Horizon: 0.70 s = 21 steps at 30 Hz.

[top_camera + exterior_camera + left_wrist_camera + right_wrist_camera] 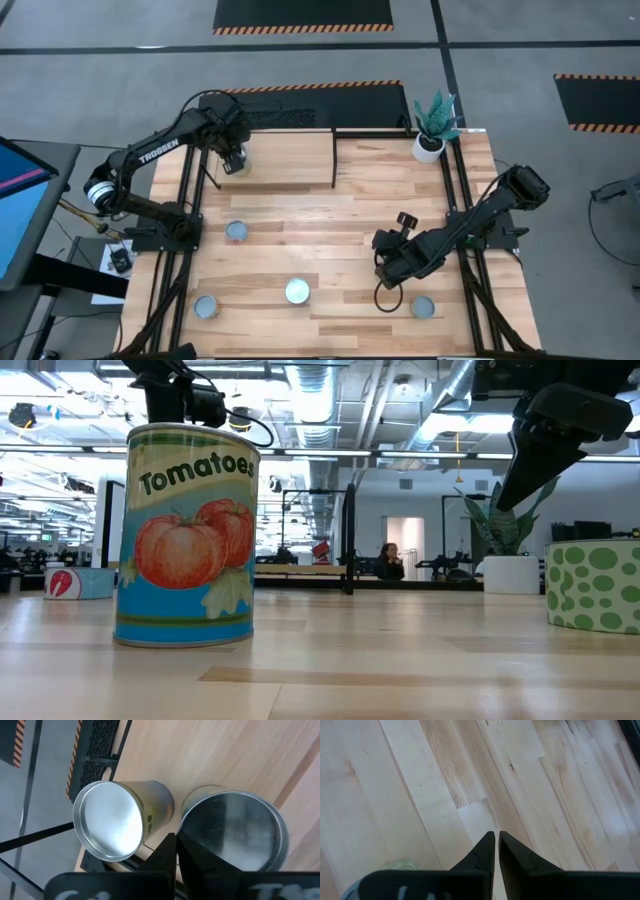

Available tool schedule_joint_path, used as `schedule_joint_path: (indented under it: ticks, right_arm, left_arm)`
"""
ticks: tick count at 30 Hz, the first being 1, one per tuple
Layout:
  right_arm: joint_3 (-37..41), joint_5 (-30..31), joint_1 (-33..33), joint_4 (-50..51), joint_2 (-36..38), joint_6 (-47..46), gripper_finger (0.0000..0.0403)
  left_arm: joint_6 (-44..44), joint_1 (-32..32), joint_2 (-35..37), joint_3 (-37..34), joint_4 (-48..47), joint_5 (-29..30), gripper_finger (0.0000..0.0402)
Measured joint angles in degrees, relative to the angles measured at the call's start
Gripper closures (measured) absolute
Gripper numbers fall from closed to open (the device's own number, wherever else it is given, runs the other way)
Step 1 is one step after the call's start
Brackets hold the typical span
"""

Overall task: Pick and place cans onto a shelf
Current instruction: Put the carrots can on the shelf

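My left gripper (pixel 235 160) is over the far left corner of the shelf (pixel 290 160), fingers shut (pixel 176 842). They stand above the gap between two cans on the shelf's wood: a yellowish-sided can (pixel 107 825) and a second can (pixel 235 827), partly behind one finger. My right gripper (pixel 384 272) is slightly open and empty (pixel 496 837) over bare planks at the table's near right. Several cans stand upright on the tabletop: one at mid left (pixel 237 231), one near the middle (pixel 298 291), one at near left (pixel 206 306) and one at near right (pixel 423 306). My left gripper's shut fingers point down over the gap between the two cans on the shelf. I cannot tell whether they touch either can.
A white plant pot (pixel 429 147) stands at the far right corner. Black rails frame the shelf and run along the table's sides (pixel 455 200). In the low view a Tomatoes can (pixel 187 535) fills the near left and a green-spotted can (pixel 595 585) stands at right.
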<state>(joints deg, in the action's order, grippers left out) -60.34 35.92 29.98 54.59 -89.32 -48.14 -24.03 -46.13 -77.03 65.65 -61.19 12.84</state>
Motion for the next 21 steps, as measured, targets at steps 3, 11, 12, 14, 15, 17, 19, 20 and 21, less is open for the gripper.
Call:
schedule_joint_path:
  ticks: [3,11,12,14,15,17,19,20,21]
  right_arm:
    - [0.0,0.0,0.0,-0.1,0.0,0.0,0.0354]
    - [0.0,-0.1,0.0,-0.3,0.0,0.0,0.0354]
    - [0.0,-0.1,0.0,-0.3,0.0,0.0,0.0354]
    - [0.0,-0.1,0.0,-0.3,0.0,0.0,0.0354]
    - [0.0,-0.1,0.0,-0.3,0.0,0.0,0.0354]
    - [0.0,-0.1,0.0,-0.3,0.0,0.0,0.0354]
    - [0.0,-0.1,0.0,-0.5,0.0,0.0,0.0354]
    - [0.0,-0.1,0.0,-0.7,0.0,0.0,0.0354]
    - [0.0,-0.1,0.0,-1.0,0.0,0.0,0.0354]
  left_arm:
    - [-0.1,0.0,0.0,0.0,-0.1,0.0,0.0390]
    - [0.1,0.0,0.0,0.1,-0.5,4.3,0.0341]
    - [0.1,0.0,0.0,0.5,-0.7,4.3,0.0336]
    - [0.9,0.1,0.2,2.0,-0.4,2.6,0.0330]
    - [1.4,0.4,0.3,3.0,-0.4,0.3,0.0328]
    - [1.8,1.3,0.3,5.1,0.1,-6.1,0.0326]
    - [1.6,2.3,0.3,6.1,2.1,-12.6,0.0326]
    - [1.0,2.8,0.3,6.1,3.1,-15.2,0.0326]
    - [0.5,3.4,0.1,6.1,3.7,-16.6,0.0326]
